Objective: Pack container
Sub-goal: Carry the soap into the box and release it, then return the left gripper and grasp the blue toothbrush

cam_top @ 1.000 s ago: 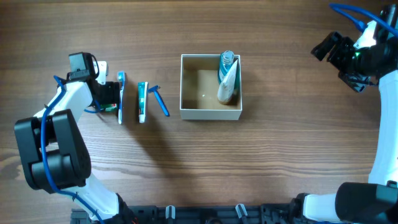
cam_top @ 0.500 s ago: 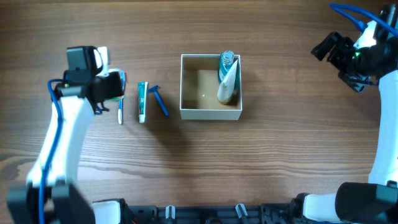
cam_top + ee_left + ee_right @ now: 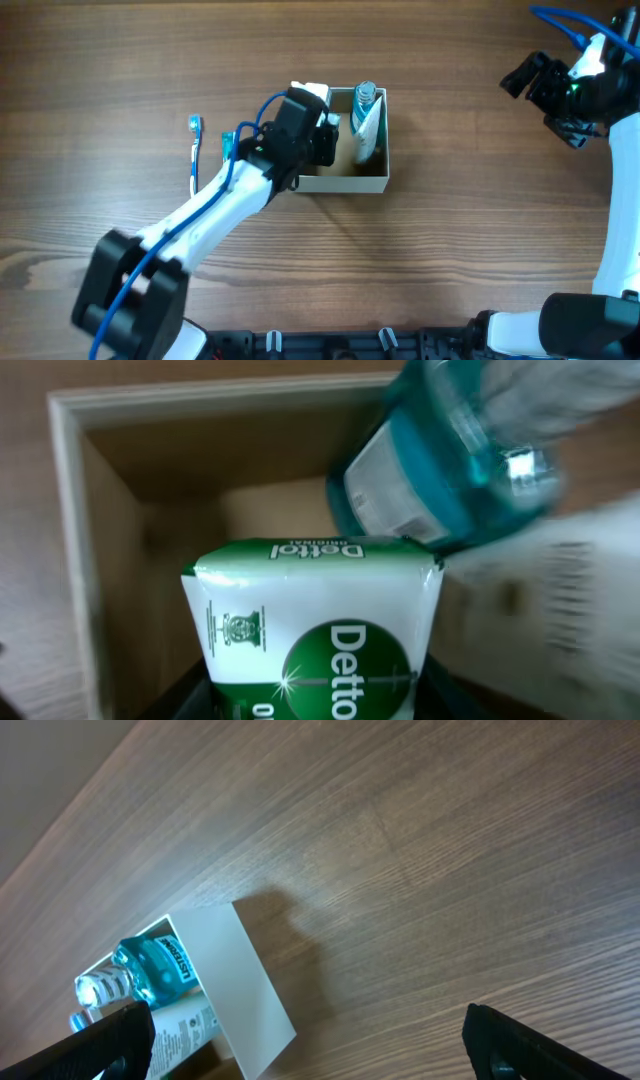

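Note:
The container is a white-walled box with a tan inside at the table's middle. A blue mouthwash bottle and a white tube lie along its right side. My left gripper hangs over the container's left half, its partly open fingers around a white and green Dettol soap pack. The left wrist view shows the pack above the container floor, beside the bottle. My right gripper is open and empty, raised at the far right. Its view shows the container's wall.
A blue toothbrush lies on the table left of the container. A teal toothpaste tube lies beside it, partly under my left arm. Bare wood lies between the container and my right arm.
My left arm has lifted from beside the toothbrush and swung right, carrying the soap pack to over the container. The right arm has not moved.

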You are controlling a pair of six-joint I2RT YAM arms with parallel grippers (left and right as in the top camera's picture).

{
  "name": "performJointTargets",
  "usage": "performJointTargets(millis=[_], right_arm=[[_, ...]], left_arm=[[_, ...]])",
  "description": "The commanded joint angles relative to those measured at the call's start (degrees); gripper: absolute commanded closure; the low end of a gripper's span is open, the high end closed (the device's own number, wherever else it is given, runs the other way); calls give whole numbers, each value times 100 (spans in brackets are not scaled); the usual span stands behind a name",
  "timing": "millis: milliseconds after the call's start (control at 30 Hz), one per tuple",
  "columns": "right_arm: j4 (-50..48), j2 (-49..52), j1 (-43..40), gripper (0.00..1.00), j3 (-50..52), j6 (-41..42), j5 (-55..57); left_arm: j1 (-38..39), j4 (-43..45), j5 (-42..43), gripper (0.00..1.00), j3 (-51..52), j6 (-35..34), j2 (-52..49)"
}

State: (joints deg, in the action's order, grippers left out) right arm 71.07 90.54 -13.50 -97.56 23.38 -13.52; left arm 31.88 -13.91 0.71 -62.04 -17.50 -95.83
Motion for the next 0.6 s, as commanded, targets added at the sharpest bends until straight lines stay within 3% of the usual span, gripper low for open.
performJointTargets(millis=[0, 33, 167, 300, 367, 500, 567], right_arm=[[-7, -11, -24, 0, -94, 79, -50], [-7, -11, -24, 0, -94, 79, -50], [-7, -11, -24, 0, -94, 79, -50], [-7, -11, -24, 0, -94, 79, -50], [-7, -11, -24, 0, -94, 79, -50], [-7, -11, -24, 0, -94, 79, -50], [-7, -11, -24, 0, -94, 79, -50]], left_arm=[[11, 332, 15, 42, -33, -297, -256], [11, 361, 57, 36, -35, -293, -240], [-57, 195, 52, 34, -72, -291, 352], [-811, -1156, -264, 29, -168, -240, 1904], [-1698, -2076, -796, 26, -168, -57, 2494], [-3158, -3032, -662, 20, -162, 820, 2118], [-3692, -3064, 11, 20, -162, 1574, 1300]])
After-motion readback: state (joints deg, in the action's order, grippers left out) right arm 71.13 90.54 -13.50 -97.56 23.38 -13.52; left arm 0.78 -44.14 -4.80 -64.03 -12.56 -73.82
